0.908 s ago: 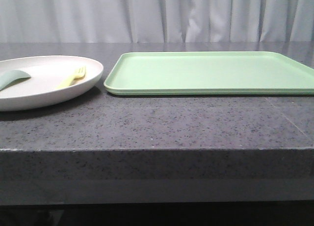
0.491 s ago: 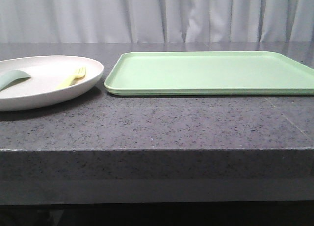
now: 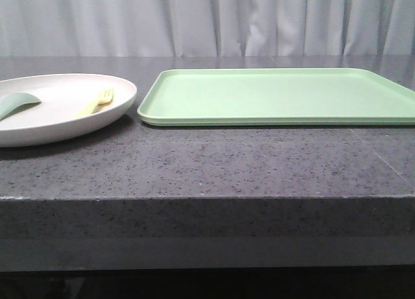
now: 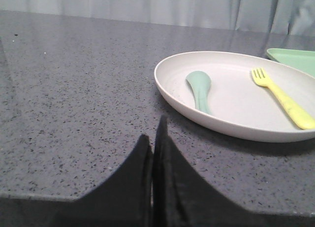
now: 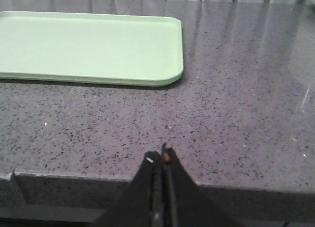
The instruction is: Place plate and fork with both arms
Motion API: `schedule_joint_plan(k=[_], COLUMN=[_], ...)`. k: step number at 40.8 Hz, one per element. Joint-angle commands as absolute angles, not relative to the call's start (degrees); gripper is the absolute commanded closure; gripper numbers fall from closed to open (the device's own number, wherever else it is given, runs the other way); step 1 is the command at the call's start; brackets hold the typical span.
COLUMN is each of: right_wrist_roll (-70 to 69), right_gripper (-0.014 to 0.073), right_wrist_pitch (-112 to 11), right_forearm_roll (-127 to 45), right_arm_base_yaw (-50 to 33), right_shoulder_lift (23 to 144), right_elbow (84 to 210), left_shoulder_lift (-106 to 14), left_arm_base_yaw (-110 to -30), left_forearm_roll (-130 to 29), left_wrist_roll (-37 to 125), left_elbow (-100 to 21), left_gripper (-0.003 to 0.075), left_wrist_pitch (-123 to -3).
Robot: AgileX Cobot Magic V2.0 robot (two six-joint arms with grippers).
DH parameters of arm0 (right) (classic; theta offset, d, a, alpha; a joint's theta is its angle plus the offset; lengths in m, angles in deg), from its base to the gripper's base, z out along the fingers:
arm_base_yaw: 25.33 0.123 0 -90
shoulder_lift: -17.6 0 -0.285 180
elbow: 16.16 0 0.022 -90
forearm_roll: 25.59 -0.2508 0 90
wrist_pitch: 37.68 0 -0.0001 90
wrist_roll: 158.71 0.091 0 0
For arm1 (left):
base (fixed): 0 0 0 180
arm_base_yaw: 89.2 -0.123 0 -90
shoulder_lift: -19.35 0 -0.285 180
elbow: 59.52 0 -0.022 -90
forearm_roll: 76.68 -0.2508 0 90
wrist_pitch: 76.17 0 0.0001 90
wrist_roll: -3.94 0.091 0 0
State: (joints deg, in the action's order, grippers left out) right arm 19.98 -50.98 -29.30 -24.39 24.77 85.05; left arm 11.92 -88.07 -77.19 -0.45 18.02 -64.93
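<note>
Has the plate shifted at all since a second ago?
No. The plate sits the same way beside the green tray, with the same gap between them.

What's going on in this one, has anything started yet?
Nothing is being handled yet. The plate sits on the counter to the left of the green tray, with the fork and a green spoon lying in it. The left hand is shut and empty, near the counter's edge short of the plate. The right hand is also shut and empty, at the counter's edge short of the tray.
</note>
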Motion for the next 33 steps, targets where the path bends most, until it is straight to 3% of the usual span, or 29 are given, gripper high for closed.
schedule_joint_plan(k=[1, 15, 33], right_wrist_roll=[19.7, 19.7, 19.7], right_gripper=[0.0713, 0.0713, 0.0713], right_wrist_pitch=[-46.5, -45.8, -44.2], right_forearm_roll=[-29.0, -29.0, -32.9], right_arm_base_yaw=[-24.4, -24.4, -24.4], right_shoulder_lift=[23.7, 23.7, 23.7], right_elbow=[85.3, 85.3, 89.4], left_shoulder_lift=[13.2, 13.2, 12.9], left_arm_base_yaw=[-88.2, -88.2, -88.2], left_forearm_roll=[-76.7, -76.7, -76.7], left_wrist_roll=[-0.5, -0.5, -0.5], left_elbow=[18.2, 18.2, 16.9], left_gripper=[0.0738, 0.0738, 0.0738], left_wrist_pitch=[-70.0, -70.5, -87.1])
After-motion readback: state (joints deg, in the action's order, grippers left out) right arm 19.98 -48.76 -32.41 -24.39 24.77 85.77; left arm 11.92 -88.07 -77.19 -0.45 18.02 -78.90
